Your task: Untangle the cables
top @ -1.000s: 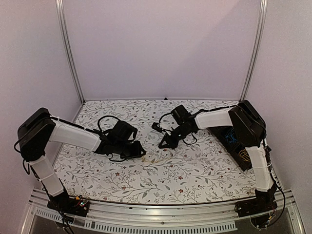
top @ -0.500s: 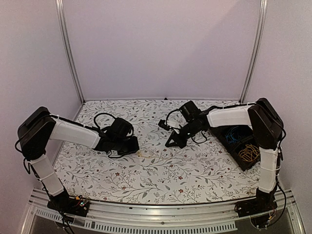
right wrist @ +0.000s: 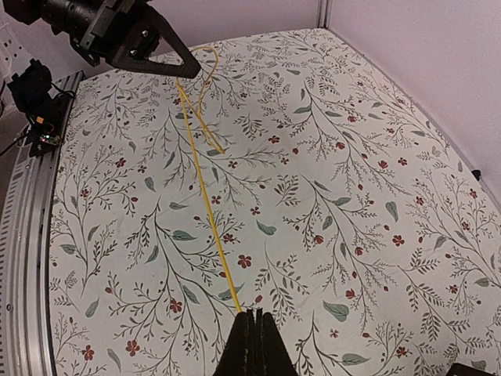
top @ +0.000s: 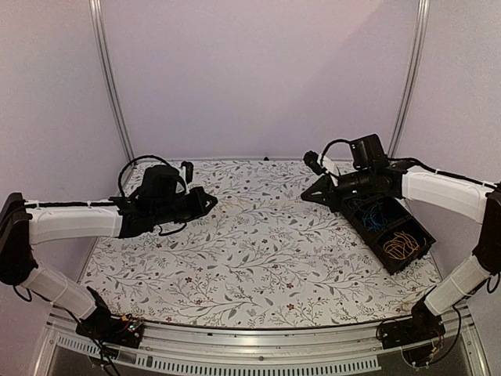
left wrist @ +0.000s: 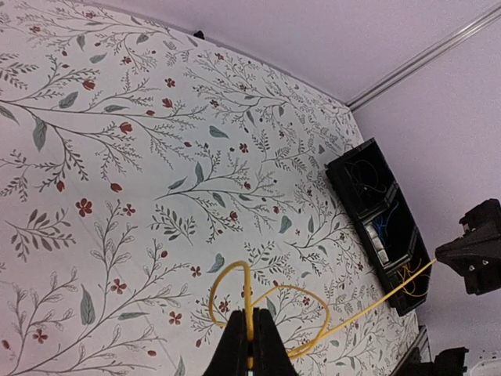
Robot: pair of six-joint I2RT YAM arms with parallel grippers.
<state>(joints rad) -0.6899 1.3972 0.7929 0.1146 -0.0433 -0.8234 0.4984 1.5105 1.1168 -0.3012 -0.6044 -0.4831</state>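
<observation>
One yellow cable hangs stretched above the table between both grippers. My left gripper is shut on one end of it, where the cable curls into a loose loop just past the tips. My right gripper is shut on the other end, and the yellow cable runs straight from it toward the left gripper. From above, the left gripper is at the back left and the right gripper at the back right. More cables, blue and yellow-orange, lie in a black box.
The black box stands at the right side of the floral table, under the right arm. In the left wrist view the box is beside the right gripper. Metal frame posts stand at the back corners.
Both arms have swung away from the table's middle toward the back, left going left and right going right. The left gripper has shut on the yellow cable, which is now pulled out between them.
</observation>
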